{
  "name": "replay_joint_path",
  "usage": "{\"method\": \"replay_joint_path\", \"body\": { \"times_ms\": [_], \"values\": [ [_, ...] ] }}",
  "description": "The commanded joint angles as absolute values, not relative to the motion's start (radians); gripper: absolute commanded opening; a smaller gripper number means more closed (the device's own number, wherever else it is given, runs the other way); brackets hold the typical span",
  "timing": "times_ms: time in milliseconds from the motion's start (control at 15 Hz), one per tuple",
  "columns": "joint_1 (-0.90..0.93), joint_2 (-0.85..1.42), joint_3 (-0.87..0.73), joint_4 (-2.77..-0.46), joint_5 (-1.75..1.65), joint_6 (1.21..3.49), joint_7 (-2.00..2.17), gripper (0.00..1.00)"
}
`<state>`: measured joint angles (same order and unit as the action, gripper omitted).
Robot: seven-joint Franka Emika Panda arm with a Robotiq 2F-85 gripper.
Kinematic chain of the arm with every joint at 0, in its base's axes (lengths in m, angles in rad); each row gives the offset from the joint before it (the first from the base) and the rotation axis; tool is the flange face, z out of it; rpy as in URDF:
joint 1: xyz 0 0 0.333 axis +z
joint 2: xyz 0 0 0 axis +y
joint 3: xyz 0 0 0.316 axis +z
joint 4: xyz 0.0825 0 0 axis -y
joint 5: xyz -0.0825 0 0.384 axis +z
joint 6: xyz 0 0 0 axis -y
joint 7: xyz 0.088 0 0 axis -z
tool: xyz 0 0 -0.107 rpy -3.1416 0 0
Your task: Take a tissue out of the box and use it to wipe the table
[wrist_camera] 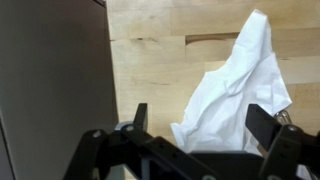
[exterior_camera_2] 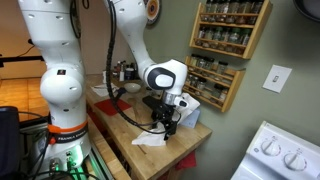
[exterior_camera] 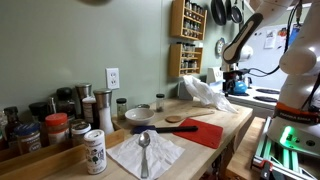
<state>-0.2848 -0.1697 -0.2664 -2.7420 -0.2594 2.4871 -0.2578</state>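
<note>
The tissue [wrist_camera: 240, 85] is a crumpled white sheet lying on the wooden table [wrist_camera: 150, 50]. In the wrist view it sits between my two fingers. My gripper [wrist_camera: 203, 122] is open, its fingers wide apart and just above the tissue. In both exterior views the gripper [exterior_camera_2: 165, 124] [exterior_camera: 235, 82] hangs low over the table, with the tissue [exterior_camera_2: 150, 141] [exterior_camera: 207, 92] beside and below it. The pale box [exterior_camera_2: 187, 103] stands just behind the gripper. The grey area beyond the table's edge fills the left of the wrist view [wrist_camera: 50, 80].
A flat white napkin with a metal spoon [exterior_camera: 145, 152], a red mat [exterior_camera: 205, 131], a white bowl [exterior_camera: 139, 116] and several spice jars [exterior_camera: 55, 128] sit along the table [exterior_camera: 236, 120]. A wooden spice rack [exterior_camera_2: 228, 45] hangs on the wall. A white stove [exterior_camera_2: 285, 158] stands nearby.
</note>
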Motion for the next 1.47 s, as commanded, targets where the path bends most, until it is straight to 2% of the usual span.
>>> {"method": "replay_joint_path", "body": {
  "times_ms": [0,533,600,667,933,1267,1400],
  "values": [
    [-0.249,-0.128,-0.284,-2.747,-0.121,2.554,-0.321,1.0],
    [-0.237,0.008,-0.268,-2.747,-0.024,2.692,-0.361,1.0],
    [-0.237,0.024,-0.265,-2.747,-0.014,2.704,-0.368,0.9],
    [-0.238,0.036,-0.262,-2.747,-0.006,2.713,-0.374,0.74],
    [-0.255,0.019,-0.255,-2.747,0.045,2.692,-0.467,0.42],
    [-0.263,-0.135,-0.272,-2.77,0.01,2.618,-0.565,0.04],
    [-0.249,-0.223,-0.275,-2.761,0.007,2.543,-0.6,0.0]
  ]
}}
